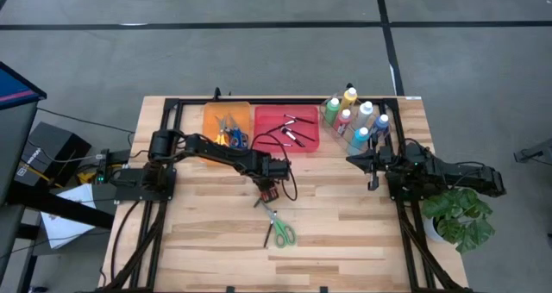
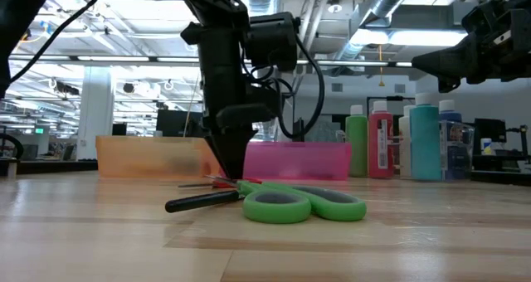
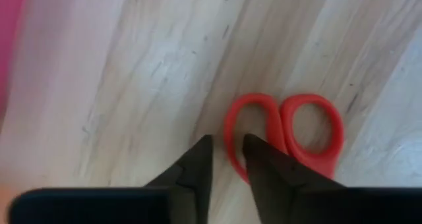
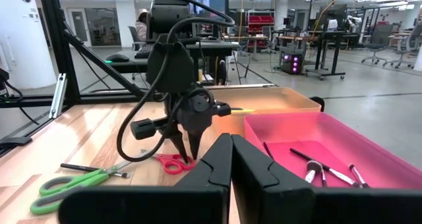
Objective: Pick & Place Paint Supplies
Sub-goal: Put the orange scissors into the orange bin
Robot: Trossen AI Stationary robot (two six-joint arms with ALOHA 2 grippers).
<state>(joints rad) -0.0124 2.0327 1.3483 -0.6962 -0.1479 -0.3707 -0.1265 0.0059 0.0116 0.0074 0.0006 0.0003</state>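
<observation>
**While my left gripper comes down on the red scissors, here is how they should handle**

Though the wooden desk (image 1: 345, 241) is wide, most supplies are already sorted along its far side: an orange tray (image 1: 226, 126) with scissors in it, a pink tray (image 1: 289, 127) with thin brushes, and a cluster of paint bottles (image 1: 357, 121) to the right.

My left gripper (image 3: 226, 159) points straight down at mid-desk, just in front of the pink tray. Its fingers stand a narrow gap apart, tips at one loop of the red scissors (image 3: 287, 135), which lie flat on the wood. I cannot tell whether they have hold of the loop yet.

I judge these scissors light, stiff and thin, with smooth plastic handles that could slip or pivot. Pinching across one handle loop looks safest to me, since the blades lie too flat to get under.

Green scissors (image 1: 281, 230) and a dark-handled brush (image 2: 203, 201) wait nearby on the desk.

My right gripper (image 4: 231, 159) hovers by the bottles, fully closed and holding nothing.
</observation>
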